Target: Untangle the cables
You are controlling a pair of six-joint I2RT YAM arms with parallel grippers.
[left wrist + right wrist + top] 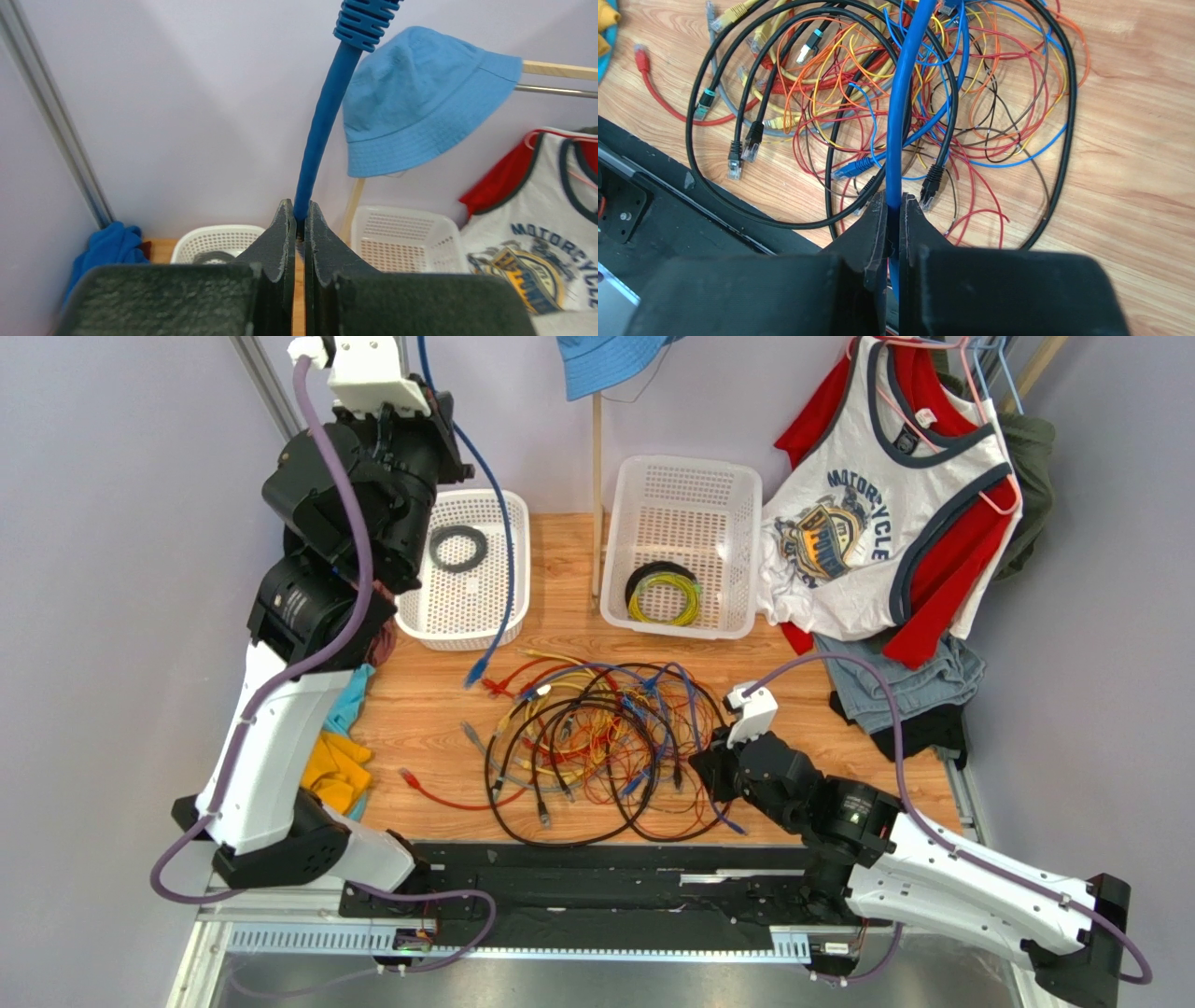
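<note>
Cables [603, 742] are lying tangled at the middle of the wooden table [561, 574], reaching toward its near edge. Left gripper [298, 217] is hanging high over the far-left corner, its jaws clamping a blue cable [319, 119]. Right gripper [895, 206] is sitting at the heap's right side, its jaws pinching a blue strand [901, 105].

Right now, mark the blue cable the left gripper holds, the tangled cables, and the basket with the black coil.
blue cable [317, 140]: left wrist view, stretch below the ribbed boot.
tangled cables [606, 742]: top view, middle of the pile.
basket [452, 636]: top view, near rim.
</note>
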